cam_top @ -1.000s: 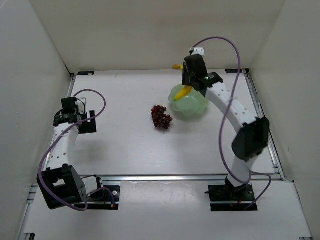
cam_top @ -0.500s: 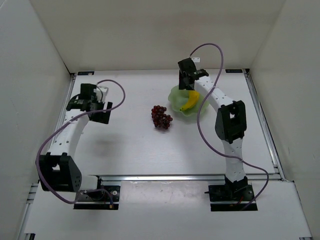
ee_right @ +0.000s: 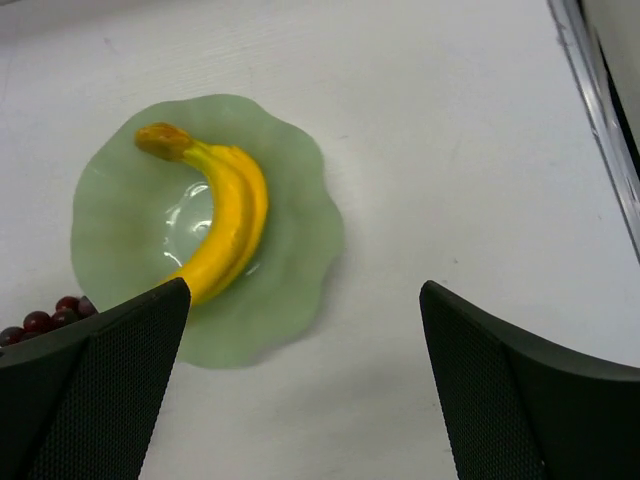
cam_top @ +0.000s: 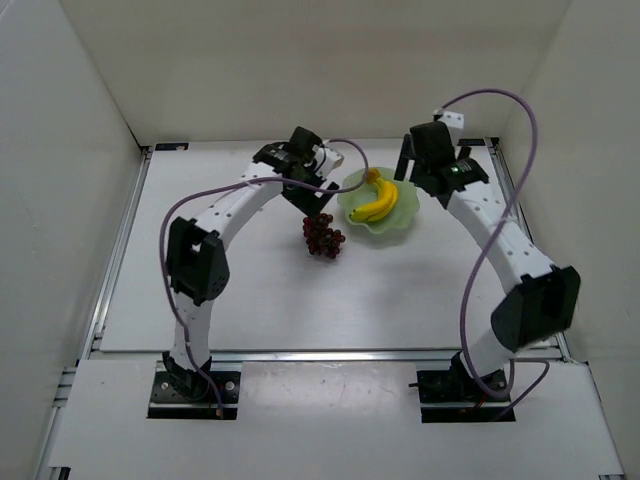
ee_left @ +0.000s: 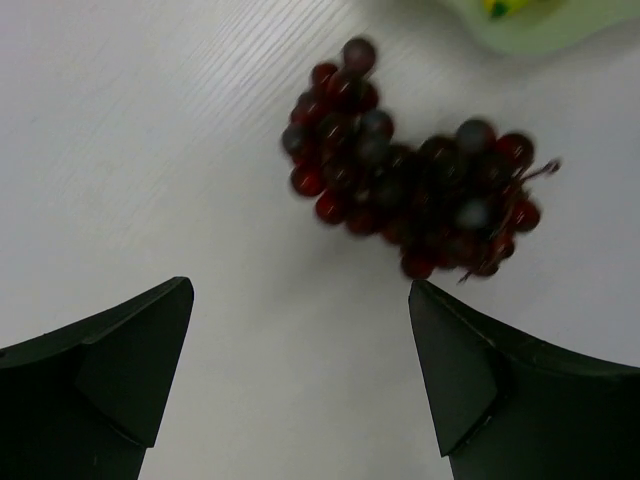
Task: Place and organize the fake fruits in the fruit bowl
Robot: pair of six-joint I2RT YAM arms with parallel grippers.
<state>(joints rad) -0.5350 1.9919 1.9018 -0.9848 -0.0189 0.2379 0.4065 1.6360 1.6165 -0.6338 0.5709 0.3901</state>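
Bananas (ee_right: pixel 225 225) sit in the bowl (ee_right: pixel 300 270), so right jaws hang spread, empty. Left jaws spread above grapes (ee_left: pixel 410 195) on the surface (ee_left: pixel 150 150), likely for a pick.

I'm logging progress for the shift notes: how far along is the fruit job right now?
Done: the bananas lie inside the fruit bowl, and the right gripper is open and empty near it. In hand: the left gripper hovers open, aimed at the grapes, which lie ungripped on the table beside the bowl. Left: grasp the grapes and set them in the bowl with the bananas.
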